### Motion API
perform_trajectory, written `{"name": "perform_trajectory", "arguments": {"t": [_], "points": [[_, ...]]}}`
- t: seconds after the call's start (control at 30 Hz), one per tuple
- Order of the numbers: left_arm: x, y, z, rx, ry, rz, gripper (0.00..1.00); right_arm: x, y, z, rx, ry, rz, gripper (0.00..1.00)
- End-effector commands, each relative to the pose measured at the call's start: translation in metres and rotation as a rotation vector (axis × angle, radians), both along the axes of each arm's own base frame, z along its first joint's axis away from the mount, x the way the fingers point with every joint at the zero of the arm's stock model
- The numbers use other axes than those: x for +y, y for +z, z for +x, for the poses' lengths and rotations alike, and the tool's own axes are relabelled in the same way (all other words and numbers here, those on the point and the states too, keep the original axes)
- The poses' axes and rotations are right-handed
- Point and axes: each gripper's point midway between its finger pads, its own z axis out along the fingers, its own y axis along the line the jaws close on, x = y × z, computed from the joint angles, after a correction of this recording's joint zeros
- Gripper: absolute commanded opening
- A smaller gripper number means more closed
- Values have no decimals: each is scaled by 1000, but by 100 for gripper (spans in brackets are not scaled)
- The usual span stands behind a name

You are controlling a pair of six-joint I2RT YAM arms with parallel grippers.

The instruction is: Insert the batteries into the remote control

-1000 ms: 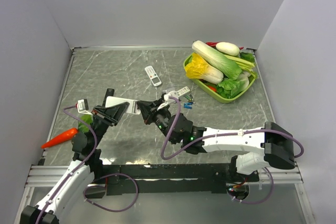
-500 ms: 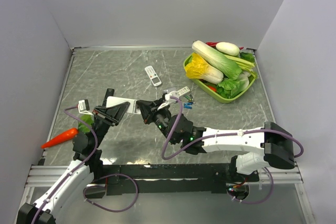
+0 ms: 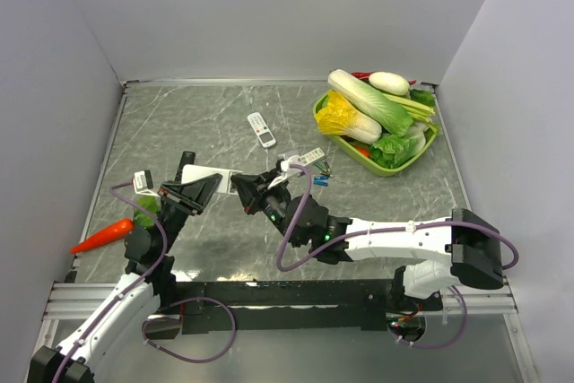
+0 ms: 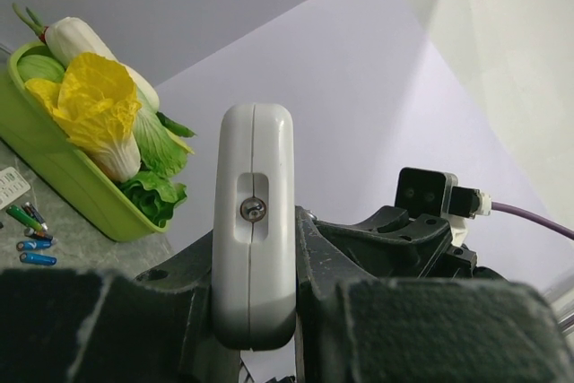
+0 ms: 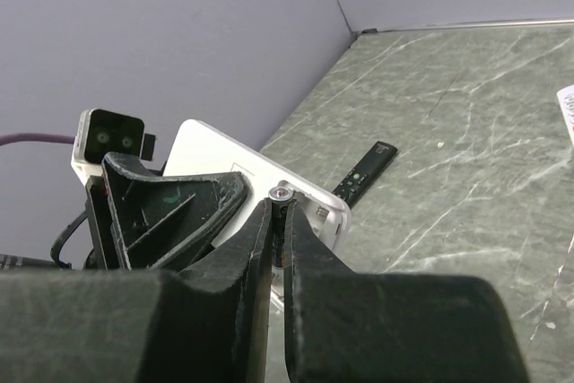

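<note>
At the far left of the overhead view a carrot (image 3: pixel 101 236) lies on the grey marble table (image 3: pixel 179 123), near the left arm. Just right of it, the left gripper (image 3: pixel 208 187) is clamped on the big white remote (image 3: pixel 204 175) and holds it off the table. In the left wrist view the remote stands on edge between the two black fingers (image 4: pixel 193 298), its narrow end facing the camera. That end has a small slot with a round metal part in it.

Right of the remote, in the middle of the overhead view, the right gripper (image 3: pixel 244 187) meets its end. The right wrist view shows its jaws almost together, with only a thin slit between them. They pinch a thin battery (image 5: pixel 282 193) whose silver tip alone shows. The tip sits right at the remote's edge, but whether it is inside the remote cannot be told.

A slim black remote (image 5: pixel 363 172) lies flat on the table behind them. Up and to the right of the grippers lies a small white remote (image 3: pixel 261 129). Farther right are another white remote (image 3: pixel 309 158) and, just beside it, the loose batteries (image 3: pixel 319 178), blue and green.

At the upper right a green basket (image 3: pixel 387 168) holds cabbages (image 3: pixel 372 105) and other vegetables.
</note>
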Motion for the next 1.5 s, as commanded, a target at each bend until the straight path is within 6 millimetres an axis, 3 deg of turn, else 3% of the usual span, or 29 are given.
{"name": "perform_trajectory", "arguments": {"t": [0.0, 0.23, 0.63, 0.87, 1.03, 1.23, 1.47], "points": [[1, -22, -6, 2, -8, -8, 2, 5, 14, -5, 10, 23, 44, 0], [0, -21, -7, -7, -10, -1, 2, 9, 9, -5, 22, 32, 22, 0], [1, -20, -8, -18, -7, 0, 2, 13, 4, -2, 38, 18, -4, 25], [2, -20, -9, -17, -6, -5, 2, 13, 4, 0, 43, 7, -17, 33], [3, -23, -8, 0, -6, -25, 2, 9, 1, 3, 60, -21, -24, 33], [4, -29, -9, 11, -11, -36, 2, 4, -3, 5, 102, -50, -16, 13], [3, -24, -11, -1, -18, -33, 2, 1, -8, 6, 146, -76, -15, 8]]}}
